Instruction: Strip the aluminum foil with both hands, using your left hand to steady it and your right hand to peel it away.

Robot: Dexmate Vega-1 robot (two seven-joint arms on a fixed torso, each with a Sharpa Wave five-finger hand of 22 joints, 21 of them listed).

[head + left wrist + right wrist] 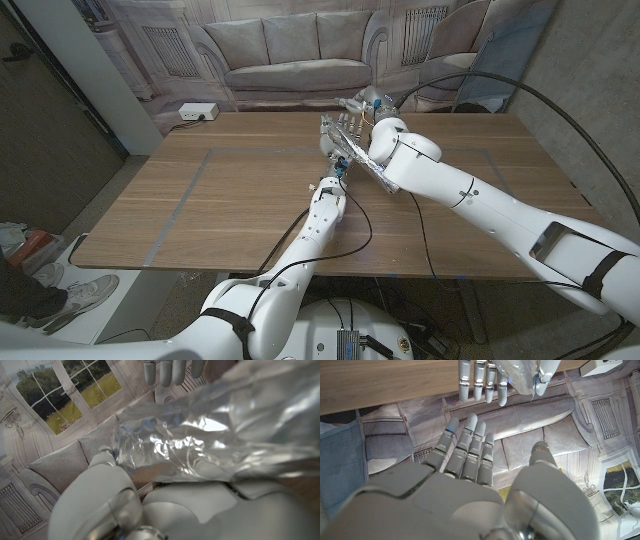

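Note:
A crumpled sheet of aluminum foil [342,140] hangs above the middle of the wooden table [200,210]. My left hand [333,188] reaches up from below and pinches its far end. In the right wrist view the left hand's fingers [480,380] and thumb close on the foil [517,374]. My right hand [372,112] hovers just behind and to the right of the foil. Its fingers [470,455] are straight and its thumb stands apart, with nothing between them. In the left wrist view the foil [210,435] lies over my left hand [110,495].
A white power strip [193,112] lies at the table's back left edge. A black cable [362,215] loops over the table by my left forearm. Tape lines mark a rectangle on the wood. A person's shoe [85,295] stands on the floor at the left.

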